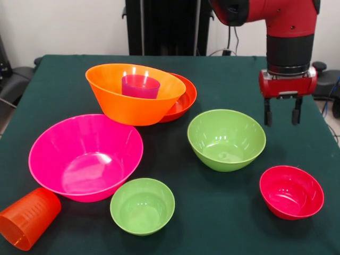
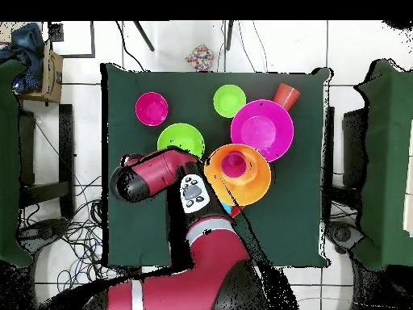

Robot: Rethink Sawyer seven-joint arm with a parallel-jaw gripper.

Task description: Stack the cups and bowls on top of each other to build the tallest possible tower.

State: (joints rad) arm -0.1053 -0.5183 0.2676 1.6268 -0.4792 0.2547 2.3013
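Observation:
The large orange bowl [image 1: 133, 101] sits in the shallow red-orange bowl [image 1: 183, 101] at the table's far side, with the purple cup [image 1: 141, 86] upright inside it. The large pink bowl [image 1: 85, 156], medium lime green bowl [image 1: 227, 139], small lime green bowl [image 1: 142, 205] and small crimson bowl [image 1: 291, 192] stand apart on the cloth. The orange cup [image 1: 27, 218] lies on its side at the near left corner. My gripper [image 1: 282, 114] is open and empty, hanging to the right of the medium green bowl. The red and blue cups do not show.
The dark green table [image 1: 223, 223] has bare cloth along its right side and near edge. In the overhead view my arm [image 2: 153, 173] covers the part next to the medium green bowl [image 2: 181, 139] and the orange bowl [image 2: 236, 173].

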